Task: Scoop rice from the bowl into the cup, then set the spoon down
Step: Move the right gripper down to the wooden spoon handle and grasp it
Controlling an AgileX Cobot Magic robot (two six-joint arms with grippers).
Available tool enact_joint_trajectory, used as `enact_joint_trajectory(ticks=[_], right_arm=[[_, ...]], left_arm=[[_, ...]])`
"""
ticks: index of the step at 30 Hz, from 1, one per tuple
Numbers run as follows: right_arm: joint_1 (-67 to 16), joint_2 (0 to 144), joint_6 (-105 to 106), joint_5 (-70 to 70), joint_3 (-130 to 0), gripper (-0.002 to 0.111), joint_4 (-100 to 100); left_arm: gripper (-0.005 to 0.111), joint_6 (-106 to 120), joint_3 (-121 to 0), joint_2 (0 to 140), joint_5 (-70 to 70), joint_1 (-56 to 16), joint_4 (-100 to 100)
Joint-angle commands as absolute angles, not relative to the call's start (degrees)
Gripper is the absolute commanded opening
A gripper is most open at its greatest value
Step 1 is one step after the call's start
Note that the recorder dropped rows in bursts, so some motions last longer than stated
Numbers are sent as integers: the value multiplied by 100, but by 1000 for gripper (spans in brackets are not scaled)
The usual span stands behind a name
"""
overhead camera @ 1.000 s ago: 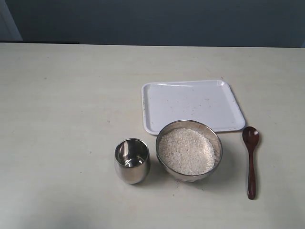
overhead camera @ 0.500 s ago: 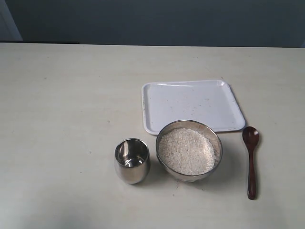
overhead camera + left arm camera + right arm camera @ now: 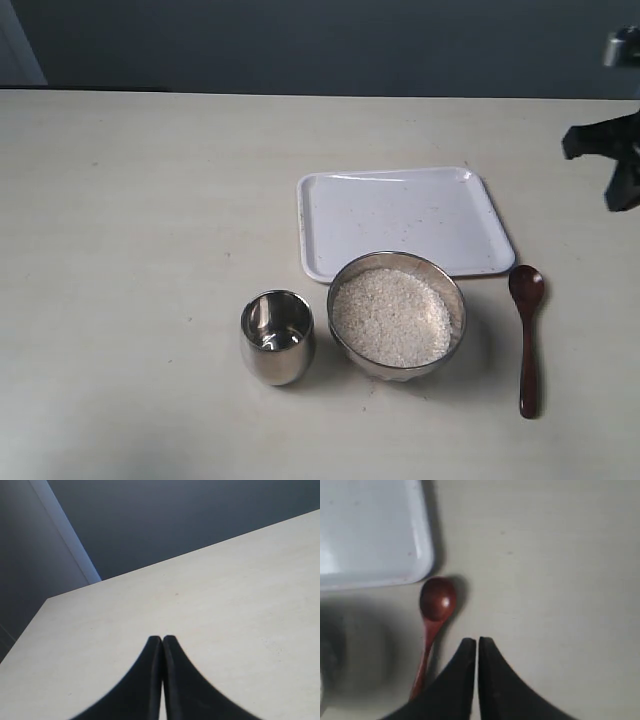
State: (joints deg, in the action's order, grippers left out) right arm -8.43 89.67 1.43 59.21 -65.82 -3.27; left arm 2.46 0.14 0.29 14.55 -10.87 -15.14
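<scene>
A shiny steel bowl (image 3: 452,292) full of white rice (image 3: 390,315) stands at the front middle of the table. To its left is the small steel cup (image 3: 278,338), holding no rice that I can see. The dark wooden spoon (image 3: 527,340) lies flat to the right of the bowl, its round end toward the back; it also shows as the spoon (image 3: 436,605) in the right wrist view. My right gripper (image 3: 477,641) is shut and empty, high above the table just beside the spoon, and the right arm (image 3: 612,150) enters at the far right edge. My left gripper (image 3: 162,639) is shut over bare table.
A white square tray (image 3: 400,215) lies behind the bowl, its corner (image 3: 380,540) showing in the right wrist view. The table's far edge meets a dark wall.
The right arm has come into the exterior view at the upper right edge. Bowl, cup, spoon and tray have not moved.
</scene>
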Motion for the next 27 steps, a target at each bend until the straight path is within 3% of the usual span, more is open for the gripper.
enact_joint_trajectory(ticks=[1, 2, 3, 8, 22, 27], right_arm=[[-1315, 9423, 976, 5893, -6628, 41, -882], [-1380, 9548, 901, 5870, -6628, 53, -869], [-1380, 9582, 758, 5838, -6628, 55, -869], [-1380, 9881, -141, 5633, -6628, 55, -711], [-1380, 10667, -155, 5469, -6518, 55, -874], [-1397, 10895, -155, 5982, -6518, 55, -1142]], left_arm=[[1, 205, 0, 0, 1384, -1134, -1502], [1, 205, 0, 0, 1384, -1134, -1502], [1, 205, 0, 0, 1384, -1134, -1502], [1, 205, 0, 0, 1384, -1134, -1502], [1, 205, 0, 0, 1384, -1134, -1502], [1, 205, 0, 0, 1384, -1134, -1502]])
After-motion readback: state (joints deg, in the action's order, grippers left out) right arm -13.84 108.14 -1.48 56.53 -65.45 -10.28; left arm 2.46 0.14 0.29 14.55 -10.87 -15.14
